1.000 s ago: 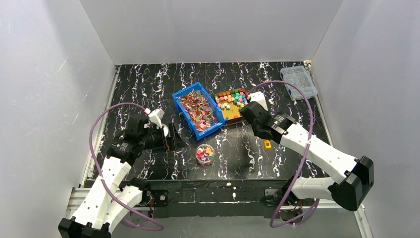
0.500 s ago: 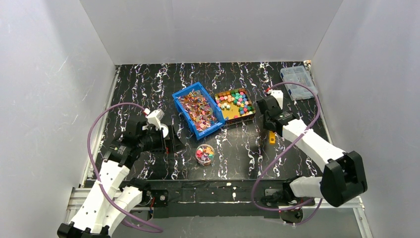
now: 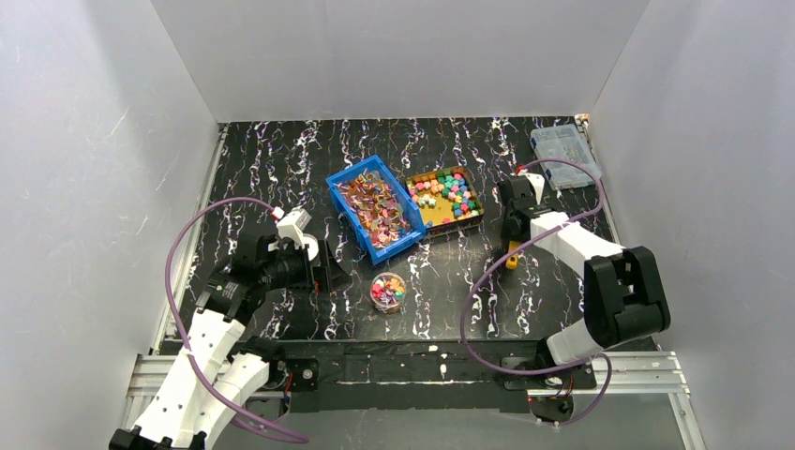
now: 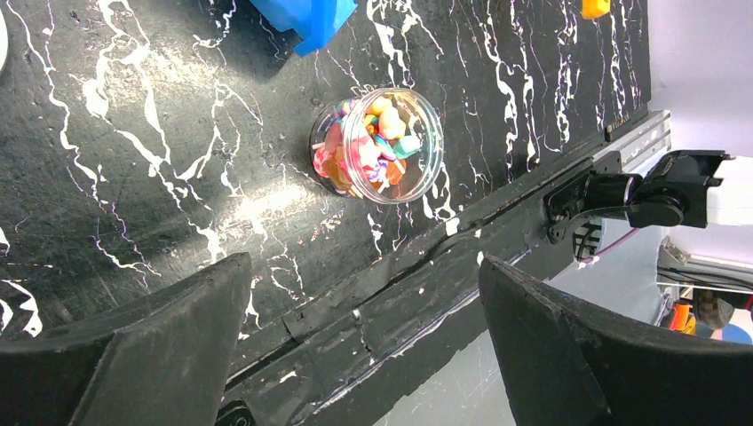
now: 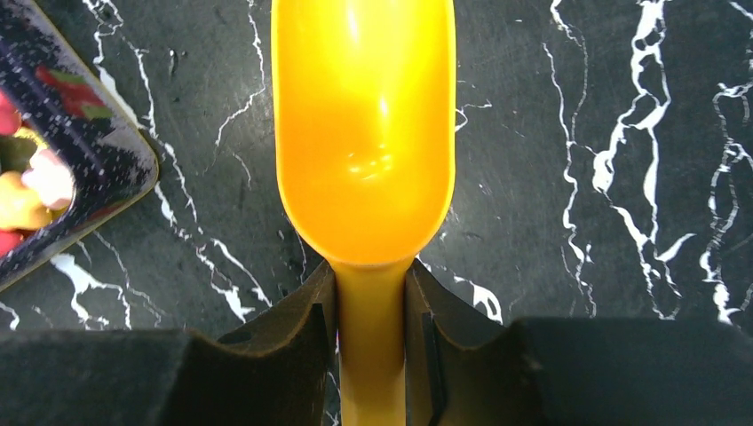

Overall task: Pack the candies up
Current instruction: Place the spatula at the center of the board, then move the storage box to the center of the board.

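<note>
Over the last second, the right arm has lowered, and the right gripper has come down close beside the tray with it. It is clenched on the handle of the yellow scoop, whose bowl shows bare, glossy plastic with nothing in it. The scoop hangs over open surface just beside the tray's corner. The candies lie heaped in that tray, which sits against the right side of the blue bin of foil-wrapped sweets. A small clear cup near the front edge already holds a mixed handful. The left gripper hovers released, jaws spread wide, above the surface close to the cup; it has hardly shifted.

An empty scoop lowered beside the tray suggests this pass brought nothing out — so filling the cup likely needs another dip into the pile.
</note>
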